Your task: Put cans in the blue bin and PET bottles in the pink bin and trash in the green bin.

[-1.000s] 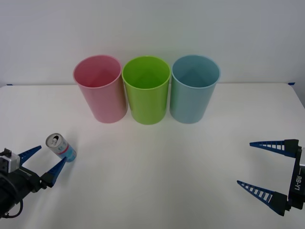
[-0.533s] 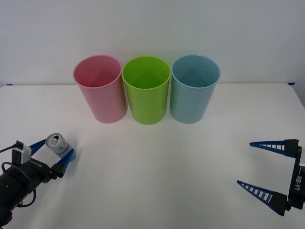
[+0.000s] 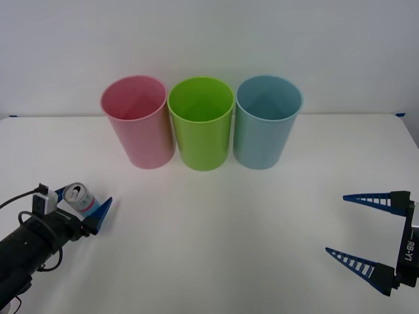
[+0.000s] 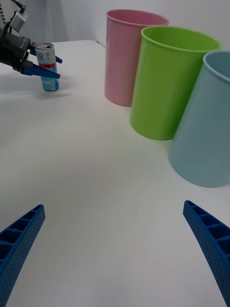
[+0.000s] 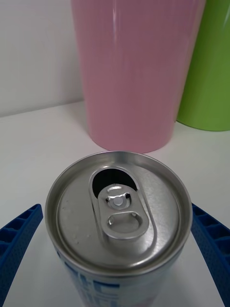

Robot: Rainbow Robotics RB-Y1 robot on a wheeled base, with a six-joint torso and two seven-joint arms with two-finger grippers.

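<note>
At the lower left of the front view the can (image 3: 81, 199) stands upright on the white table (image 3: 216, 235), long axis vertical, its opened silver top facing up. The left gripper (image 3: 84, 205) straddles it, blue fingers spread on either side and not yet clamped. The pink bin (image 3: 137, 122), green bin (image 3: 201, 123) and blue bin (image 3: 266, 122) stand in a row across the upper middle, while the right gripper (image 3: 359, 229) waits spread wide at the lower right.

You've got bright, even, diffuse light. Shadows on the table (image 3: 229, 229) are soft and faint. Vertical glare streak on the pink bin (image 5: 139, 72) in your left wrist view; can (image 5: 117, 216) top is sharp, background slightly soft.
</note>
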